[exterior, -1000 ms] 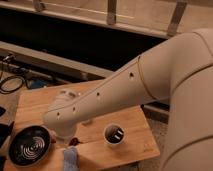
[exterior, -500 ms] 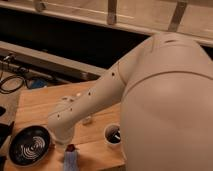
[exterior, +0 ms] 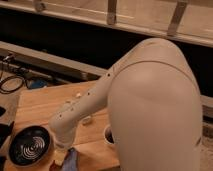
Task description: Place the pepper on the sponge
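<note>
Blue-grey sponge [exterior: 70, 160] sits at the tabletop's [exterior: 45, 106] front edge, just beside the plate [exterior: 29, 146]. Hand [exterior: 61, 156] hangs low against it; we can't tell its grip state. Pepper: hidden from us. Likely the drop-off step; if held, it needs centring over the sponge.

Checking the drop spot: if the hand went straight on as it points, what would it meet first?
Probably the sponge, just below the hand at the table's front edge, beside the plate; depth is unclear, so maybe bare table.
</note>
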Robot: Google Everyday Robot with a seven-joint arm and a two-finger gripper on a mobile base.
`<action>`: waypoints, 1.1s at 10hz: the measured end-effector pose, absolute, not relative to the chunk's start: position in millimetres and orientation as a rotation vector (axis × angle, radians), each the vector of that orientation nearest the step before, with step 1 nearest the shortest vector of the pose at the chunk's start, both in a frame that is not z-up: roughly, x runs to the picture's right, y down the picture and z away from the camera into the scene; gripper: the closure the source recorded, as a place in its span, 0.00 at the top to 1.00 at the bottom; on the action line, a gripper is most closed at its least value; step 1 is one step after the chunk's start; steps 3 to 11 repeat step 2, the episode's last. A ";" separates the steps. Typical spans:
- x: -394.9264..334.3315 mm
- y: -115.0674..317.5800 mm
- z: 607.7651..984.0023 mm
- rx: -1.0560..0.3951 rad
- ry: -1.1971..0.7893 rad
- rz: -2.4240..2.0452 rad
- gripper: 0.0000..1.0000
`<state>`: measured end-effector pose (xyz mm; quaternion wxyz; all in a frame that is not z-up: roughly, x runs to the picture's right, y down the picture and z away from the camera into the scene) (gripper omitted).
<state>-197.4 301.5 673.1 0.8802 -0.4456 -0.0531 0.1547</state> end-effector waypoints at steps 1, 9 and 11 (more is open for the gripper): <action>-191.3 309.2 673.3 -0.960 -0.091 0.340 0.80; -183.9 315.4 672.7 -0.980 -0.073 0.359 0.80; -183.9 315.4 672.7 -0.980 -0.073 0.359 0.80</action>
